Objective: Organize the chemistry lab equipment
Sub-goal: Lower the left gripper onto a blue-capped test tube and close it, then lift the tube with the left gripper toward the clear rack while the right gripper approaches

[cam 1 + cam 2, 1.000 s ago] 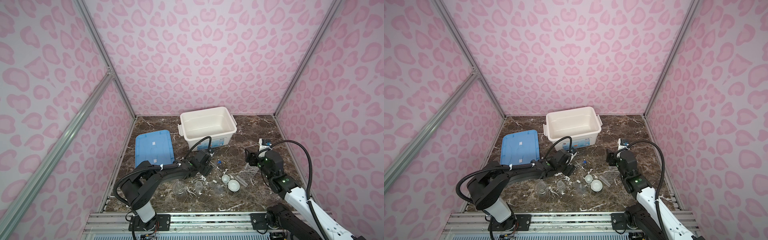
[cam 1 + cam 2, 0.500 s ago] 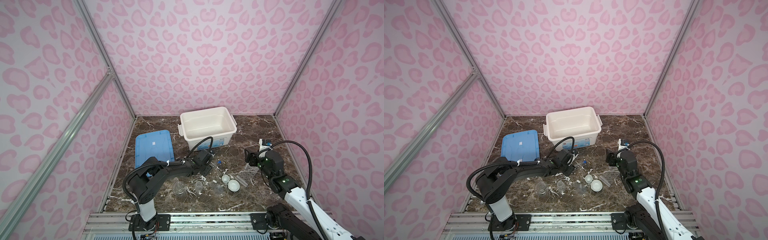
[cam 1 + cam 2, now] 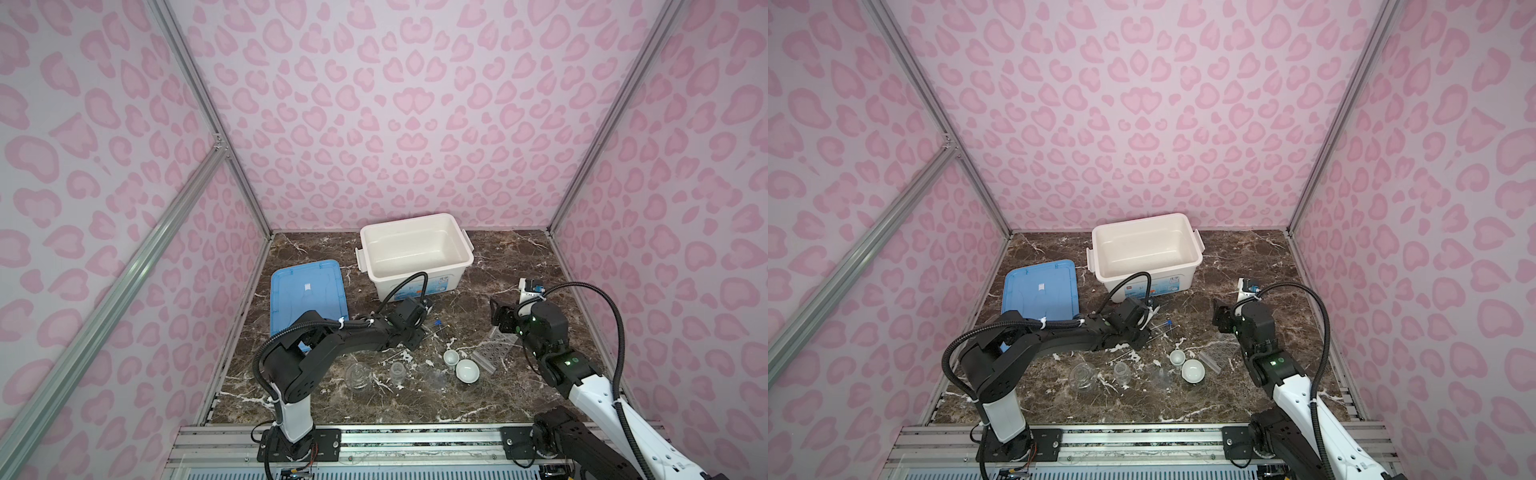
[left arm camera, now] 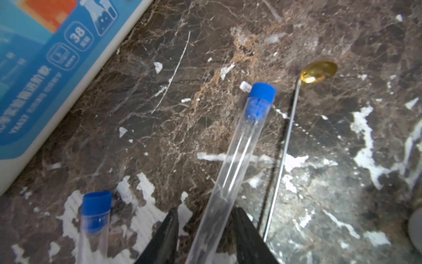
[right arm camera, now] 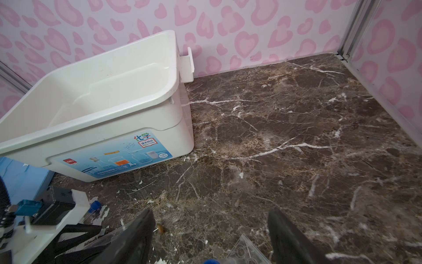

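Nearest, the glass flasks [image 3: 359, 376] and white dishes [image 3: 467, 370] stand on the table [image 3: 415, 411]. Further, the left claw [image 4: 206, 233] straddles a lying test tube [image 4: 237, 146], jaws slightly apart. The right claw [image 5: 212, 240], jaws spread wide and empty, hangs above the tube rack [image 3: 496, 353].

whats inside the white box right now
Nothing shows inside the white box: both top views show its floor bare. Only the strip just behind its near wall is hidden.

Seeing a box [image 3: 415, 241] standing open toward the back of the marble table [image 3: 519, 257], label facing front. Seeing a blue lid [image 3: 305, 295] lying flat just left of it, slightly apart. Noting pink heart-patterned walls [image 3: 395, 104] and metal rails [image 3: 600, 124] enclosing everything.
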Available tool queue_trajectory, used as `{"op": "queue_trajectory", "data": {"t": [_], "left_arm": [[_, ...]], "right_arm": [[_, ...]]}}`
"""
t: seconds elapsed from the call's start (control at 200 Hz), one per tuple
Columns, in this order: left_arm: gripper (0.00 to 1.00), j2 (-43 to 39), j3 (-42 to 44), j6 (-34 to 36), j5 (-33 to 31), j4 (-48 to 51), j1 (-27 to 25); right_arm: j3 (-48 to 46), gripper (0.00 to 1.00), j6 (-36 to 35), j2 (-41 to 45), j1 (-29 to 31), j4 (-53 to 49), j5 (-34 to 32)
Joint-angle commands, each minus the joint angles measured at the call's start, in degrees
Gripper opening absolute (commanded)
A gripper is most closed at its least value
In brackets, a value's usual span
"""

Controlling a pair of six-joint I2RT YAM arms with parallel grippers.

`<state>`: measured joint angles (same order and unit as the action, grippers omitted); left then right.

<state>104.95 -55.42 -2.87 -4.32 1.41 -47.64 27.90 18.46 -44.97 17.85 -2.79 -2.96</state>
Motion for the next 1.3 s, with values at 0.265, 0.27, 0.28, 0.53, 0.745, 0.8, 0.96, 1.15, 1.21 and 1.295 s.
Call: {"op": "queue_trajectory", "data": {"t": [0.265,0.27,0.28,0.53,0.745,0.8,0.96,1.15,1.21,1.295], "left_arm": [[0.25,1.7,-0.6,0.2,1.2,3.3,0.4],[0.25,1.7,-0.6,0.2,1.2,3.3,0.4],[0.24,1.7,-0.7,0.2,1.2,3.3,0.4],[0.18,2.4,-1.0,-0.1,1.3,3.4,0.7],[0.14,2.8,-1.6,0.0,1.3,3.5,0.8],[0.14,2.8,-1.9,0.0,1.2,3.6,0.8],[0.13,2.5,-2.7,0.1,1.4,3.7,0.7],[0.13,-0.8,-2.9,-0.1,2.0,3.0,0.7],[0.13,-2.1,-2.9,0.0,2.1,2.8,0.7],[0.13,-4.1,-3.1,0.2,2.2,2.6,0.7]], "right_arm": [[-0.6,0.8,0.6,0.7,-0.4,1.4,0.0],[-0.6,0.8,0.6,0.7,-0.4,1.4,0.0],[-0.6,0.8,0.5,0.7,-0.4,1.4,0.0],[-1.0,0.8,0.8,1.4,-0.5,1.0,-0.5],[-1.2,0.8,0.9,1.5,-0.6,1.0,-0.2],[-1.1,0.8,0.8,1.4,-0.6,1.1,0.0],[-0.8,0.8,0.7,1.1,-0.6,1.0,0.9],[0.5,0.81,0.7,1.5,-0.6,0.4,2.0],[1.7,0.81,0.6,1.6,-0.6,-0.5,3.0],[3.6,0.81,0.5,1.4,-0.6,-1.9,4.3]]}}
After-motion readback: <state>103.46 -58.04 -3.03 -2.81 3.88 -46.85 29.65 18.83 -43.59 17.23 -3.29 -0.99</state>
